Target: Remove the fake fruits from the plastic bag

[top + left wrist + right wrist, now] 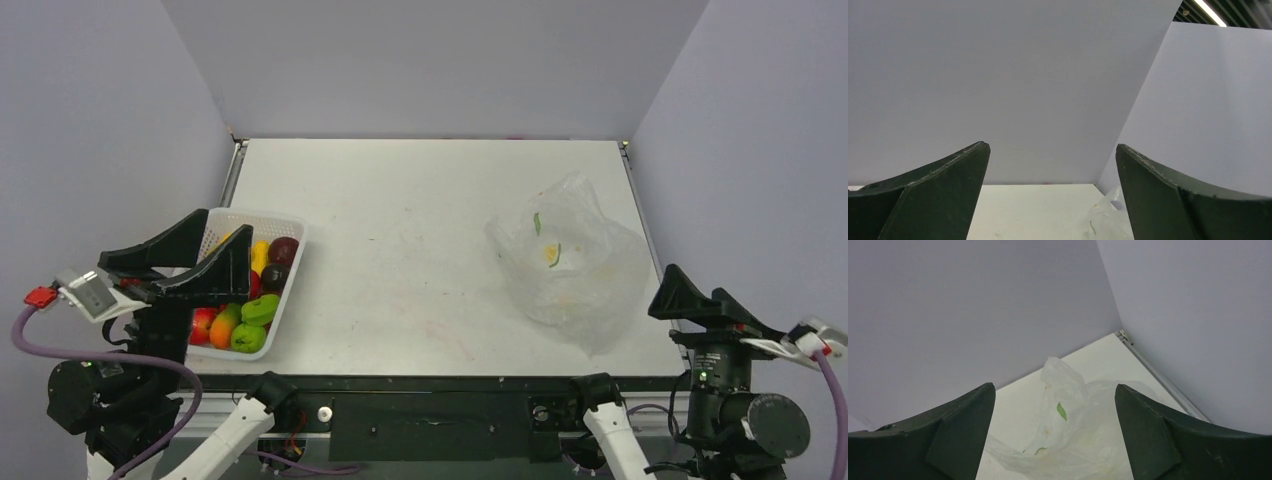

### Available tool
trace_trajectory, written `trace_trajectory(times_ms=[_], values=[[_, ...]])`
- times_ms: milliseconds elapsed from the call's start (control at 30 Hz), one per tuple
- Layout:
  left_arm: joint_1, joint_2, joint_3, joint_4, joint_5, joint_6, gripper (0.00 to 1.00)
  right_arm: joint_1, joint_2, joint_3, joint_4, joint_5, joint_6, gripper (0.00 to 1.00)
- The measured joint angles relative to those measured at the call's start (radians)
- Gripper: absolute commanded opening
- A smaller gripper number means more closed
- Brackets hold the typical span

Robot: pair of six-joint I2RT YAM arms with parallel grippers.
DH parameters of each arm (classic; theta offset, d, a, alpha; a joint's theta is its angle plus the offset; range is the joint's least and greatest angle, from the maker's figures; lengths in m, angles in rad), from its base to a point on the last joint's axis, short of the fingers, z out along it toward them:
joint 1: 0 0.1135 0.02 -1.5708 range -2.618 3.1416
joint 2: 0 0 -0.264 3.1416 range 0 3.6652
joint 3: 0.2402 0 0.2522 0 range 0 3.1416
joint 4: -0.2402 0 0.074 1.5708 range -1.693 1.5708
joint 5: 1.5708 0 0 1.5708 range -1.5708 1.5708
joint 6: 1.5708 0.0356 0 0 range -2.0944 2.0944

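The plastic bag (pixel 572 265) lies crumpled on the right side of the table, and I see no fruit through its film. It also shows in the right wrist view, bag (pixel 1073 425), and at the lower edge of the left wrist view, bag (pixel 1103 220). The fake fruits (pixel 260 308), green, orange, red, yellow and dark maroon, sit in a white lattice basket (pixel 272 214) at the left. My left gripper (pixel 225 228) (pixel 1053 147) hovers open over the basket with nothing in it. My right gripper (pixel 680 295) (pixel 1054 387) stands open and empty beside the bag's near right edge.
The white table (pixel 400 250) is walled by pale purple panels on three sides. A metal rail (pixel 640 215) runs along its right edge, close to the bag. The basket stands at the table's left near corner.
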Motion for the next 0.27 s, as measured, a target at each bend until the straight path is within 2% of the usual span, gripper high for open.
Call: trace_trajectory(times_ms=[267], values=[[0.0, -0.043, 0.002, -0.006, -0.075, 0.051, 0.97, 0.0, -0.05, 0.044, -0.001, 0.114, -0.024, 0.86]])
